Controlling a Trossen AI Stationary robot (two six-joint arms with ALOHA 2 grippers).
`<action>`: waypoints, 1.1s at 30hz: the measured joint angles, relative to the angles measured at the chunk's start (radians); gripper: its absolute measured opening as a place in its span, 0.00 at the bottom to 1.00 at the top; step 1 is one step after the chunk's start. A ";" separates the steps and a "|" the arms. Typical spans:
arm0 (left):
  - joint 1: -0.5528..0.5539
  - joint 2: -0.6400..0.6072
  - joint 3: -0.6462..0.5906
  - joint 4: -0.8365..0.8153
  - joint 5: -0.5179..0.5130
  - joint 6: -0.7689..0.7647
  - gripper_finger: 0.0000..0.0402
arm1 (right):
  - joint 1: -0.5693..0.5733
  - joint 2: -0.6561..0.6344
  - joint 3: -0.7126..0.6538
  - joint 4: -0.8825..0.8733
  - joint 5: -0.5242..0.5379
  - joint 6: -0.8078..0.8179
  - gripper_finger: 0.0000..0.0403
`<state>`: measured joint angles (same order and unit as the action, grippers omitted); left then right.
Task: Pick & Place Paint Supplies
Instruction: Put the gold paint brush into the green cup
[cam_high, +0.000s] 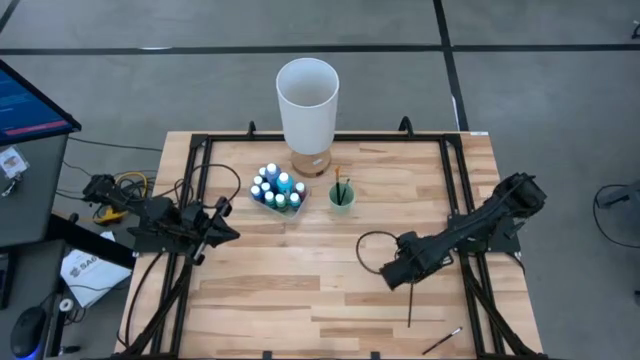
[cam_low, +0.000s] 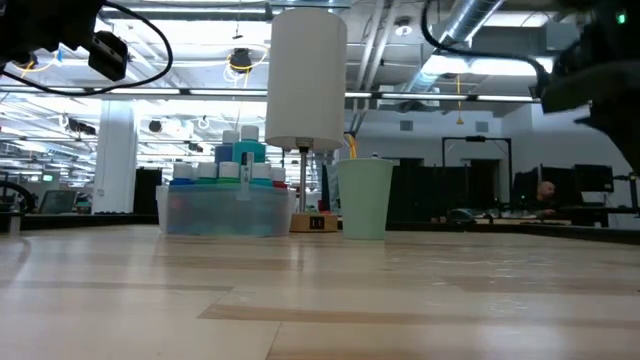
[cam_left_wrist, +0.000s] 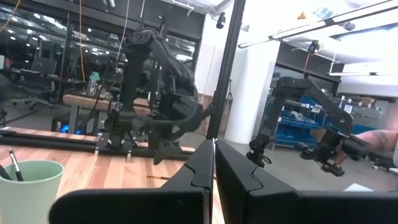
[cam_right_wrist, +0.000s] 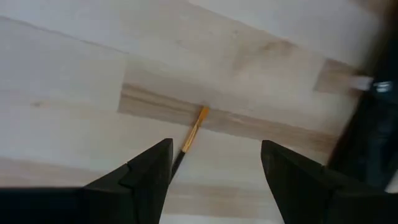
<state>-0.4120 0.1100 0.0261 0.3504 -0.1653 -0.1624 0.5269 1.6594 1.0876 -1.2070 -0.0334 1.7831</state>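
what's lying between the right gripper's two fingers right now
In the right wrist view, the right gripper is open above the wooden table, and the orange-tipped brush lies on the wood in the gap between the fingers, touching neither.

Wooden table (cam_high: 300, 280) – bottle tray (cam_high: 277, 200), green cup (cam_high: 342, 196), white cylinder (cam_high: 308, 105), two loose brushes (cam_high: 441, 340)

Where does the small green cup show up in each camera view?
High view: green cup just right of the bottle tray, in front of the white cylinder.
Low view: cup at centre, right of the tray.
Left wrist view: cup at the bottom left corner, brushes inside.
Right wrist view: not in it.
Shared landmark: the bottle tray, seen in the high and low views.
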 joint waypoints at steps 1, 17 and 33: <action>0.000 0.001 0.000 -0.001 0.000 0.000 0.00 | -0.004 -0.026 -0.042 0.041 -0.003 0.015 0.59; 0.000 0.017 0.000 0.011 0.001 0.000 0.00 | -0.006 -0.068 -0.335 0.435 -0.040 0.148 0.57; 0.000 0.018 0.000 0.016 0.002 0.000 0.00 | -0.036 -0.041 -0.324 0.462 0.005 0.126 0.02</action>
<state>-0.4121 0.1276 0.0261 0.3665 -0.1630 -0.1623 0.4913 1.6184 0.7635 -0.7450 -0.0283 1.9094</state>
